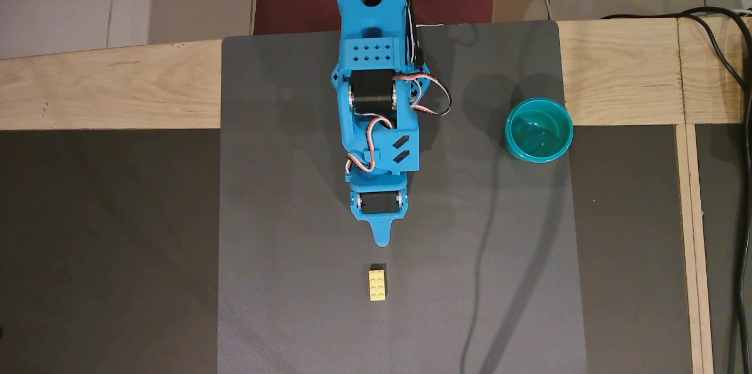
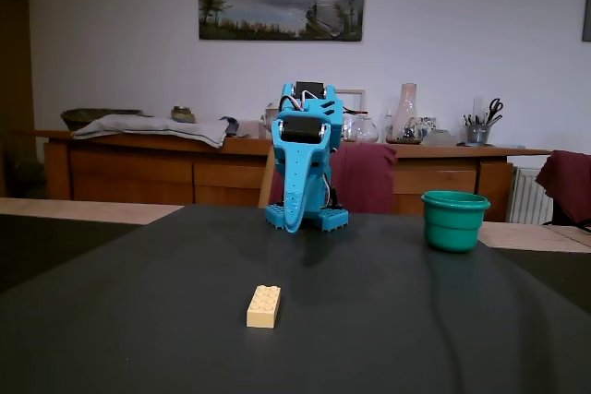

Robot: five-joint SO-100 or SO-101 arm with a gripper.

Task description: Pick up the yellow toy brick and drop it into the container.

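Observation:
The yellow toy brick [image 1: 378,283] lies flat, studs up, on the dark grey mat, near its front middle; it also shows in the fixed view [image 2: 264,306]. The teal-green cup [image 1: 510,127] stands upright and empty at the mat's right edge in the overhead view, and on the right in the fixed view [image 2: 454,225]. My blue arm is folded over its base, with the gripper [image 1: 382,238] pointing down at the mat a short way behind the brick. Its jaws look closed and empty. The gripper also shows in the fixed view [image 2: 292,221].
The grey mat [image 1: 282,245] covers a wooden table [image 1: 117,86] with black panels at both sides. Black cables [image 1: 734,68] run along the right edge. A chair with a dark red cloth [image 2: 365,177] stands behind the arm.

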